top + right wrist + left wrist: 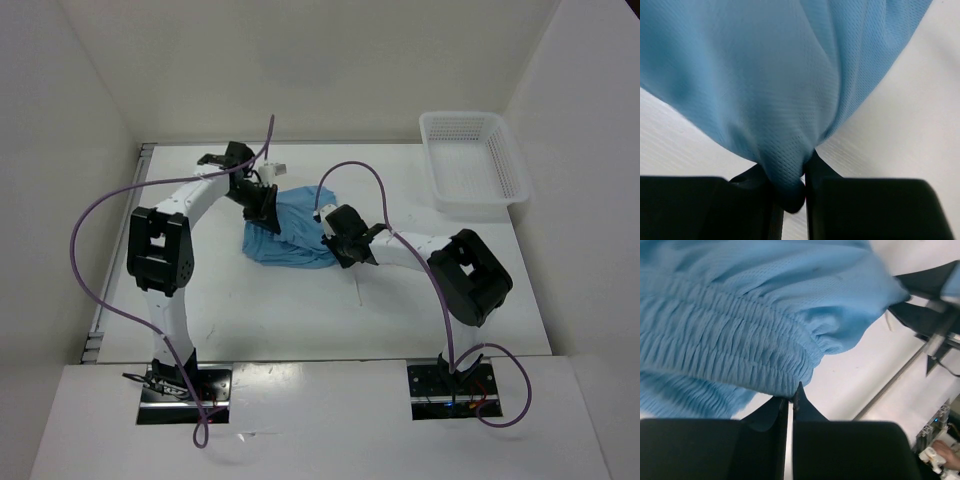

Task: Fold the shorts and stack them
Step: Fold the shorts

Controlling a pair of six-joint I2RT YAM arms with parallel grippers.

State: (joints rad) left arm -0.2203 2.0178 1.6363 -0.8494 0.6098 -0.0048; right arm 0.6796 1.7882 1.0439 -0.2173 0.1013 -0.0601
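White table [300,310] carries the shorts [290,235] bunched near its middle, toward the far edge. My right gripper [789,176] pinches a fold of them; my left gripper [790,401] is closed at the waistband [730,355], perhaps nipping it.

Shorts [285,235]: heaped mid-table [300,310], btw. the two grippers.
L gripper [262,208]: at heap's far-left edge, tips against the waistband.
R gripper [340,245]: at heap's right edge, a fold of cloth pinched btw. its fingers.
Basket [470,160]: far-right corner of table, well apart from heap.
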